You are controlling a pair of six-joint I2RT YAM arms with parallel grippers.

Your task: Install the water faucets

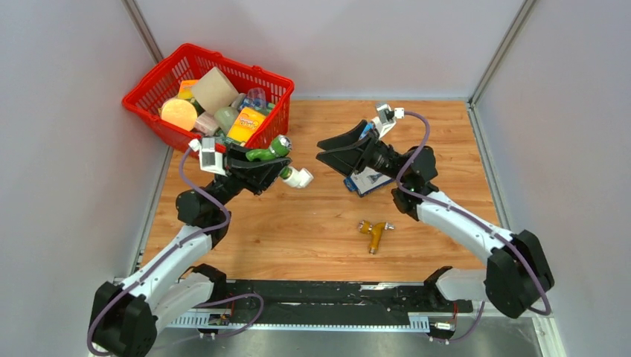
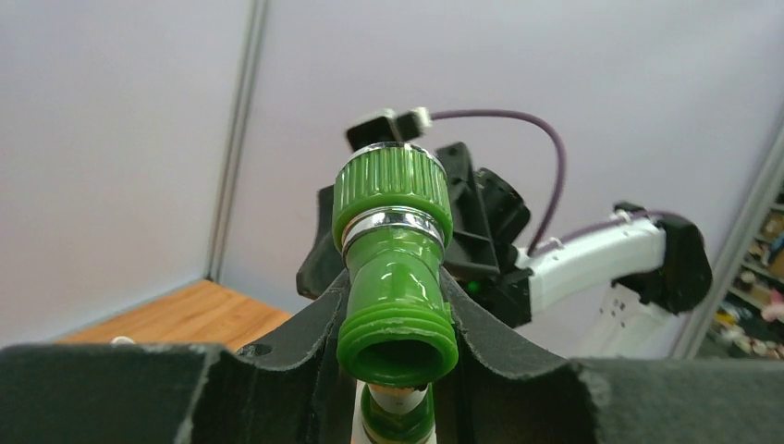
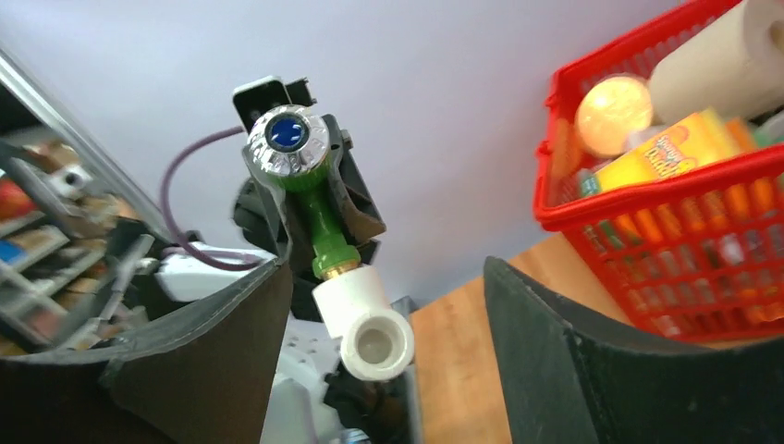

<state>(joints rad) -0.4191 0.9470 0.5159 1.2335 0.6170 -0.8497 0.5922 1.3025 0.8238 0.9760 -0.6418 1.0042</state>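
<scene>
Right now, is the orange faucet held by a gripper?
No, the orange faucet lies loose on the table; the left gripper holds the green faucet.

No legible text (perhaps too blurred)

The green faucet (image 1: pixel 265 154) is showing a glossy green body, a ribbed green collar, a chrome ring and a chrome knob cap carrying a deep blue centre. The elbow fitting (image 1: pixel 300 177) is showing plain white. The second faucet (image 1: pixel 373 233) is glowing orange-yellow with silvery tips. The basket (image 1: pixel 160 123) is displaying a bright red lattice, the table (image 1: pixel 454 149) a warm brown wood grain, and a cable (image 2: pixel 504 115) a dull purple.
</scene>
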